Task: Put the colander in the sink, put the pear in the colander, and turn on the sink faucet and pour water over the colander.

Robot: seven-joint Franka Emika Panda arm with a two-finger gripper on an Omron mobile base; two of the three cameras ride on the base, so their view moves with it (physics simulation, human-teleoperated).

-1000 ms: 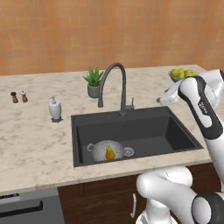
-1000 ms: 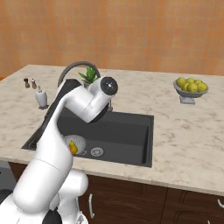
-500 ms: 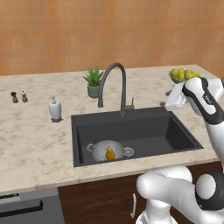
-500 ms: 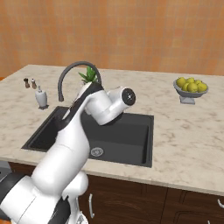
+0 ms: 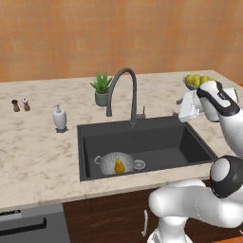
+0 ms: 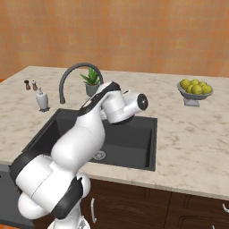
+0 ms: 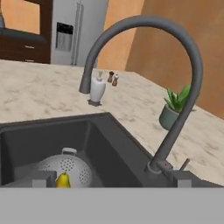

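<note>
1. I see the colander (image 5: 116, 163) sitting on the floor of the sink (image 5: 180, 142), in the front left part of the basin; its 2 small handles point to the left and to the right.
2. The pear (image 5: 119, 166) stands upright inside the colander, narrow end up; in the hand view the same pear (image 7: 63, 180) shows at the bottom edge, inside the perforated bowl.
3. The faucet (image 5: 124, 95) rises behind the sink at the middle of the back rim; its spout arches to the left and its mouth hangs over the back left part of the basin; I see no water coming from it.
4. My gripper (image 5: 186, 107) is raised above the back right corner of the sink, to the right of the faucet and apart from it; the jaws stand wide and hold nothing.
5. On the counter I see a soap dispenser (image 5: 59, 117), a small potted plant (image 5: 101, 88) and a fruit bowl (image 6: 194, 90).
</note>
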